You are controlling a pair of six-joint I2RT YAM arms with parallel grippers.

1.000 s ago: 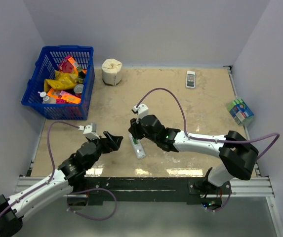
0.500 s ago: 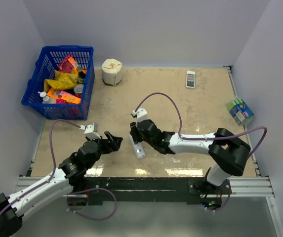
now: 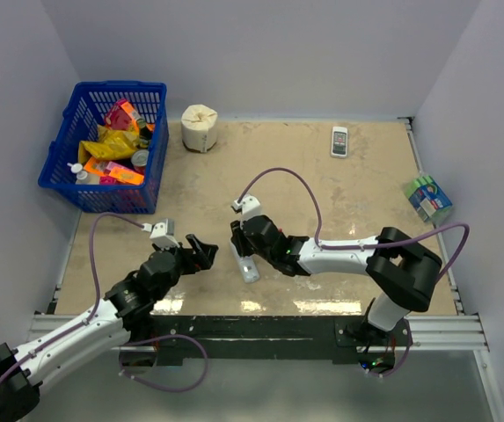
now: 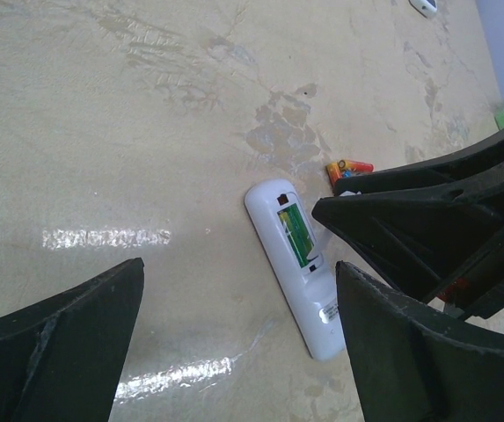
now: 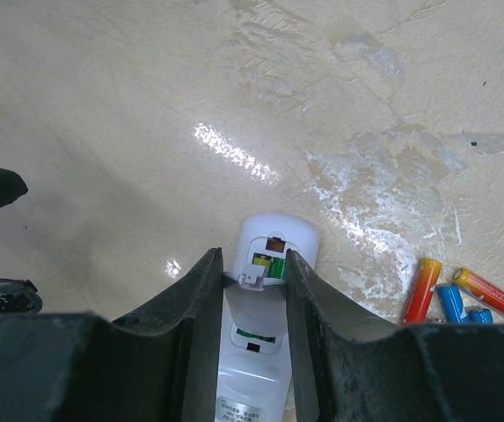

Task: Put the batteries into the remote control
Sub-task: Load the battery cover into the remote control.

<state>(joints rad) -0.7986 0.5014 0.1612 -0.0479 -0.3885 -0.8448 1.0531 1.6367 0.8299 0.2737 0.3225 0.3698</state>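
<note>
The remote control point(image 3: 248, 266) lies back up on the table, its battery compartment open with green batteries point(image 4: 295, 234) inside. My right gripper point(image 3: 243, 239) hovers right over it, shut on the white battery cover point(image 5: 258, 306), which sits between the fingers above the compartment point(image 5: 273, 264). Several loose batteries point(image 5: 445, 294) in orange, red and blue lie just right of the remote's head; they also show in the left wrist view point(image 4: 348, 167). My left gripper point(image 3: 203, 249) is open and empty, low over the table just left of the remote point(image 4: 303, 281).
A blue basket point(image 3: 111, 86) of packets stands at the back left, a paper roll point(image 3: 200, 127) beside it. A short white handset point(image 3: 339, 141) lies at the back right. A green and blue pack point(image 3: 428, 198) sits at the right edge.
My right arm has drawn in leftwards and its gripper has moved slightly lower over the remote. The left arm has barely moved.
</note>
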